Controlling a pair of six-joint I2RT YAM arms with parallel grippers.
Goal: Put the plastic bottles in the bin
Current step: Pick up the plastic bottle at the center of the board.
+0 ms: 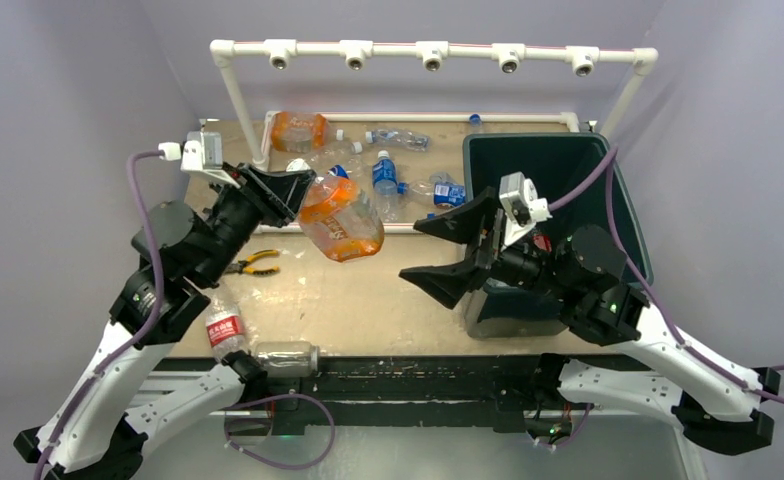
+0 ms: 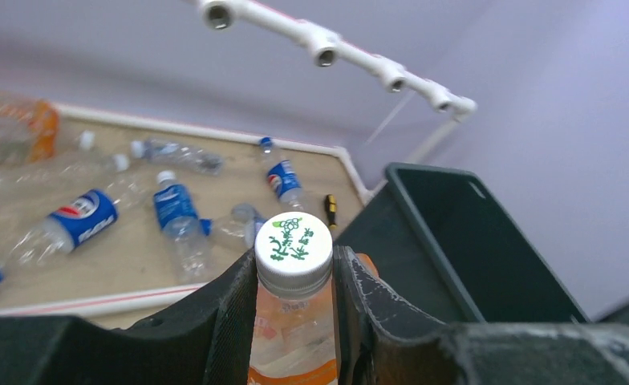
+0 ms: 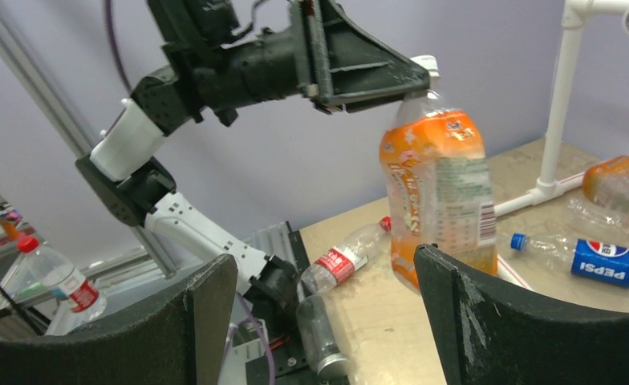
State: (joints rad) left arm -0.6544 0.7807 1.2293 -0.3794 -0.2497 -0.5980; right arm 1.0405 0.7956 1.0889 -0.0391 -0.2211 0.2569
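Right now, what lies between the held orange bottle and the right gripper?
Nothing hangs between the orange bottle and the right gripper; below is tabletop. The top external view shows it.

read: PEPSI | where: blue label of clear bottle [image 3: 604, 261] | other: none legible

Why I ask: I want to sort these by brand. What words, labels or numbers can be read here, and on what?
"PEPSI": white letters on the blue label of a clear bottle.
Orange bottle, held up: label print and barcode too blurred to read.
Its white cap: a green plant drawing, no words.
Red-labelled bottle: white print too small.
Blue-labelled bottles in the left wrist view: print blurred.
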